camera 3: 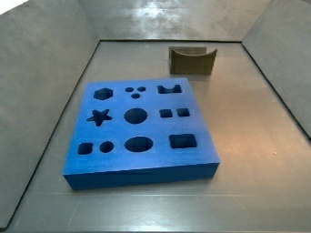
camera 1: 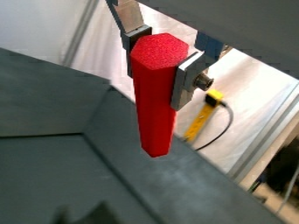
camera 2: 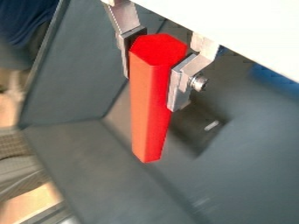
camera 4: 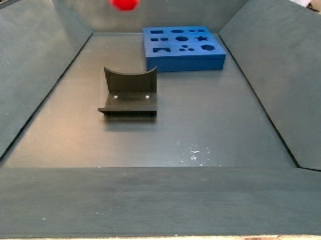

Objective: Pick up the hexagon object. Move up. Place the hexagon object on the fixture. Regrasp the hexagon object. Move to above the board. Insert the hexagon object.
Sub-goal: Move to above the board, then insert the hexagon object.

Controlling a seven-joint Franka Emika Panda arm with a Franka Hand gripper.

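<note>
Wrist views: the hand (camera 1: pixel 162 54) clamps the peg (camera 1: pixel 155 96) near its top, long axis hanging down from the fingers (camera 2: pixel 183 77); side views: peg (camera 4: pixel 124 4) high above the desk (camera 4: pixel 163 141), fixture (camera 4: pixel 128 92) well below, board (camera 3: pixel 137 123) apart from both.

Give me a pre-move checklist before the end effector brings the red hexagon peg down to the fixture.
1. Grip: end effector shut on the hexagon object, its upper part between the plates in both wrist views: ok.
2. Peg hangs free below the fingers, touching nothing: ok.
3. Height: peg shows at the top edge in a side view, well above the floor: ok.
4. Fixture notch is empty: ok.
5. Fixture stands apart from the board: ok.
6. Peg lined up over the notch: cannot tell.
</note>
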